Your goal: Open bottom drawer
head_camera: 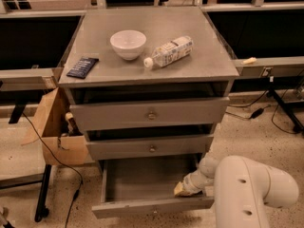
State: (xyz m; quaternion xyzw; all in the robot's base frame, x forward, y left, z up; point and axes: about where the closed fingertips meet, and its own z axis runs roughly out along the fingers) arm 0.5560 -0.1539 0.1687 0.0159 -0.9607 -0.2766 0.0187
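Note:
The grey cabinet [156, 77] has three drawers. The bottom drawer [149, 206] is pulled out; its plain grey interior [142, 177] shows and looks empty. Its slim front panel faces me at the bottom of the view. My gripper [182, 188] is inside the open drawer at its right side, near the front right corner. My white arm [251, 191] fills the lower right. The top drawer [149, 114] and the middle drawer [151, 147] are pushed in, each with a small brass knob.
On the cabinet top lie a white bowl [128, 43], a plastic bottle on its side [169, 52] and a dark packet [82, 66]. A cardboard box [54, 127] stands at the left of the cabinet. Cables and stand legs [280, 110] lie on the floor.

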